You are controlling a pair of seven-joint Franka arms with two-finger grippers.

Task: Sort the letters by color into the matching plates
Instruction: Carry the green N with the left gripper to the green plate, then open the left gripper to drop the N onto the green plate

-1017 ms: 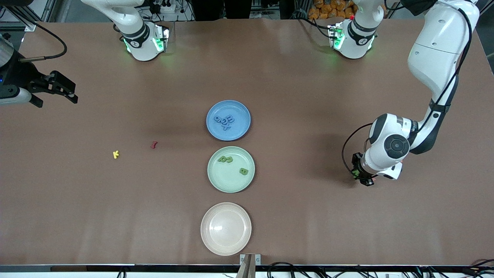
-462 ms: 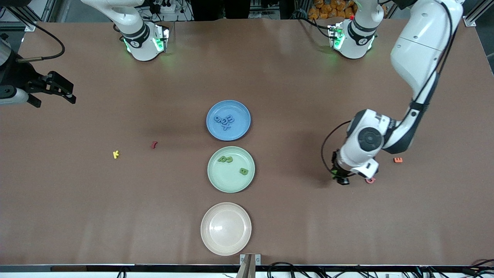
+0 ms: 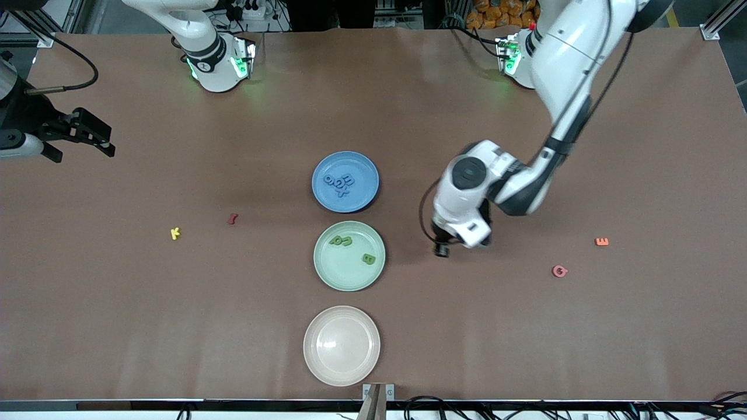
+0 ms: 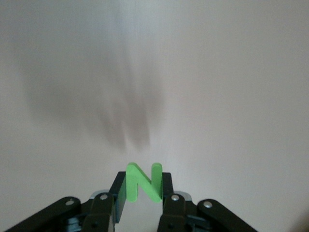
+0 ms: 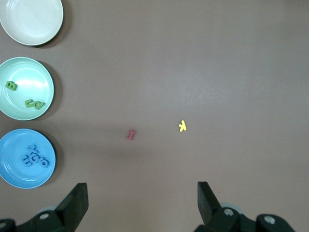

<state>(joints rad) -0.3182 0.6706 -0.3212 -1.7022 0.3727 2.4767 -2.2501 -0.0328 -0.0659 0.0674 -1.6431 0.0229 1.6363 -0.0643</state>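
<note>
From the front, my own wrist housing covers my left gripper [image 3: 442, 251] and the green N [image 4: 142, 182] between its fingers. The blue letters [image 3: 340, 184] overlap in a heap; I cannot read them.

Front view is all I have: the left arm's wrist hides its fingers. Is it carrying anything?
Observer: Yes. The left gripper is shut on a green letter N, plain in the left wrist view.
Operator: What does that view show under the N?
Observer: Only bare brown table, no plate rim.
Operator: And the right gripper, out at my view's edge?
Observer: Its wrist view shows the right gripper open and holding nothing, over the table with the yellow letter and dark red letter lying loose below it.
</note>
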